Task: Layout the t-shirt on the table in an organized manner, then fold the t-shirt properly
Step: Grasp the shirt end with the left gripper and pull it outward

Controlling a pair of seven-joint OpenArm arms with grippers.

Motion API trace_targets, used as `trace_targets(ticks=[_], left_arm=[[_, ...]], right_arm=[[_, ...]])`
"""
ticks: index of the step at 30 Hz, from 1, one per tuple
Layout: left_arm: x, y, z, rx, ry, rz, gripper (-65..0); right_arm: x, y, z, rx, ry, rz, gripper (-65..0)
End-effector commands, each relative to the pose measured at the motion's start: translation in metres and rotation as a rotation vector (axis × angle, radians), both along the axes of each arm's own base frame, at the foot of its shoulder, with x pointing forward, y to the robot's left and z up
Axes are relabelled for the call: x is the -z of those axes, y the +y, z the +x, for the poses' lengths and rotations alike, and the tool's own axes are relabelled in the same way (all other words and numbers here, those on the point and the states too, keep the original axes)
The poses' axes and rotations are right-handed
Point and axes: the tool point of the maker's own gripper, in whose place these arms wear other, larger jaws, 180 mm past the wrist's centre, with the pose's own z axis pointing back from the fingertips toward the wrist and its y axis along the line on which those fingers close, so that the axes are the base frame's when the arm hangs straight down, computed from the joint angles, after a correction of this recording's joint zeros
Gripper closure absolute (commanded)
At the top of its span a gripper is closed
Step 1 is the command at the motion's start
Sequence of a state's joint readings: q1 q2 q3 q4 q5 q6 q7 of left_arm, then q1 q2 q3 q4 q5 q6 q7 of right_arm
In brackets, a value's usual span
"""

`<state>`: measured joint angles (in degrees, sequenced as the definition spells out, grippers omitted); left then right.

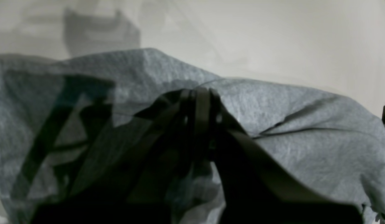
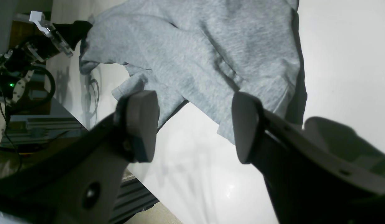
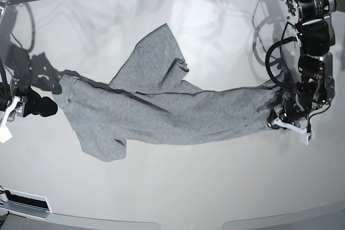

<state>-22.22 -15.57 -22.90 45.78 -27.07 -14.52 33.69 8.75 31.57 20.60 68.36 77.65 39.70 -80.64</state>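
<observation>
One t-shirt (image 3: 161,114), long axis left-right, lies stretched across mid surface (image 3: 178,187). Two claws: left claw (image 1: 200,102) pinching its right end; right claw (image 2: 194,124) spread at its left end.

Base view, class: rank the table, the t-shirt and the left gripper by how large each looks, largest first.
1. The table, filling nearly the whole view.
2. The t-shirt, stretched across its middle.
3. The left gripper, closed on the shirt's edge, smallest by far.

Left wrist view dim, blurred; table (image 3: 178,187) glossy, shadowed.
</observation>
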Motion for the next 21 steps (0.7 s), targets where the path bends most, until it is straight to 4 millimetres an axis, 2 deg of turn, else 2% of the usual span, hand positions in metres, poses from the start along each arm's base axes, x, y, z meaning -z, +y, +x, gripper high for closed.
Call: trace_targets(ticks=[1, 4, 11, 14, 21], left_arm=[[-0.030, 0.006, 0.023, 0.007, -0.089, 0.007, 0.0], [-0.047, 0.003, 0.034, 0.038, -0.131, -0.025, 0.0], [-0.104, -0.021, 0.061, 0.208, -0.245, -0.131, 0.0], [-0.125, -0.025, 0.069, 0.247, -0.287, -0.154, 0.0], [-0.174, -0.027, 0.074, 0.359, -0.435, -0.200, 0.0]], right_arm=[[-0.020, -0.007, 0.012, 0.005, -0.066, -0.005, -39.2], [-0.021, -0.007, 0.012, 0.005, -0.067, -0.003, -39.2], [-0.021, -0.007, 0.012, 0.005, -0.067, -0.002, -39.2], [-0.021, -0.007, 0.012, 0.005, -0.068, -0.002, -39.2], [-0.021, -0.007, 0.012, 0.005, -0.067, -0.003, -39.2]])
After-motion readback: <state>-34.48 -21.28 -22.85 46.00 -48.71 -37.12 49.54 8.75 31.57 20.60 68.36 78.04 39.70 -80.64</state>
